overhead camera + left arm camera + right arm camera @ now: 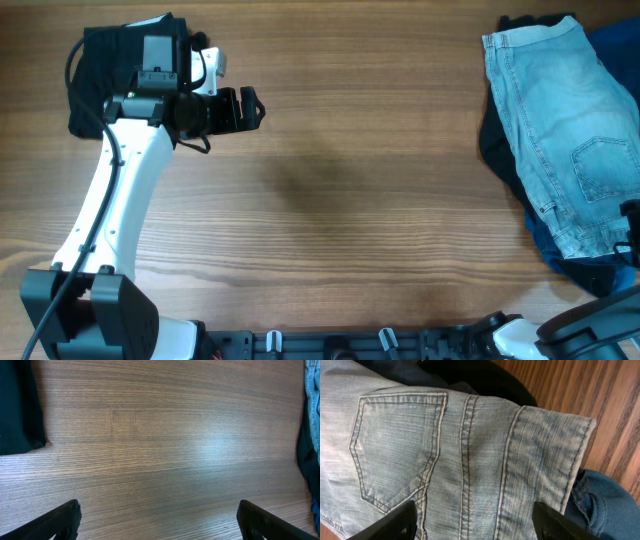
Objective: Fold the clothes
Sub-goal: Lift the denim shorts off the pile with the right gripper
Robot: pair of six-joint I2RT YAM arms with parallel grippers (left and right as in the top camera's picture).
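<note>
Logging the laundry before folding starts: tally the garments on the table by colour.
Light-blue: 1, the denim shorts
Black: 2, the lone black garment and the black garment under the shorts
Darker blue: 1 visible, the blue garment, mostly covered
Total: 4

A robotics lab: white arm (115,200) mounted at wood-grain table (350,200).

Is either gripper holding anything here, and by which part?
Nothing is held. The left gripper is open over bare table; the right gripper is open above the denim shorts, not gripping them.
</note>
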